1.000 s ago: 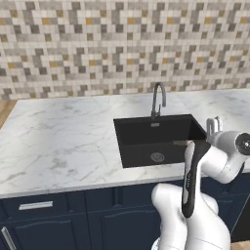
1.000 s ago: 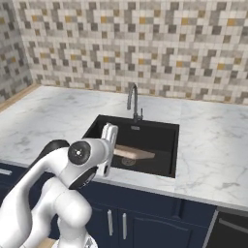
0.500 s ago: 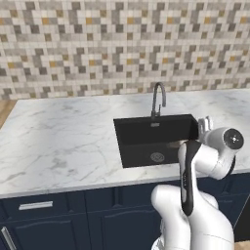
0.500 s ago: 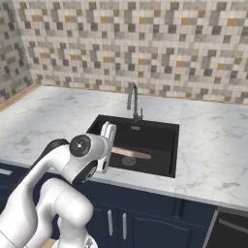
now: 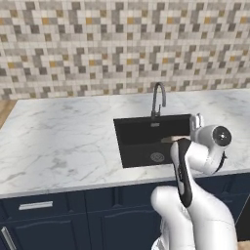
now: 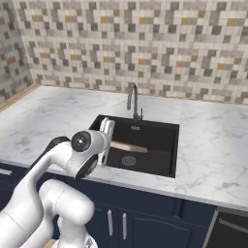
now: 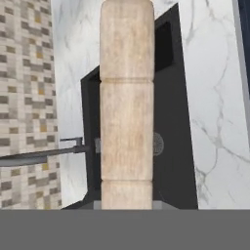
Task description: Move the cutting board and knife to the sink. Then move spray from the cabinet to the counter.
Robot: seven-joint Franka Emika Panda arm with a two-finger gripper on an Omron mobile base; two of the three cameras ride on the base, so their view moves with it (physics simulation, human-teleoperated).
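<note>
End effector [image 6: 107, 127] carried cutting board [image 7: 126, 107] further over sink [image 6: 164, 133].

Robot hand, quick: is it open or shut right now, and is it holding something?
Gripper: shut on the cutting board, held out over the sink.

cutting board [image 7: 126, 112]: pale brown, grained | sink [image 5: 139, 134]: black | counter [image 5: 63, 141]: white, grey-veined marble
</note>
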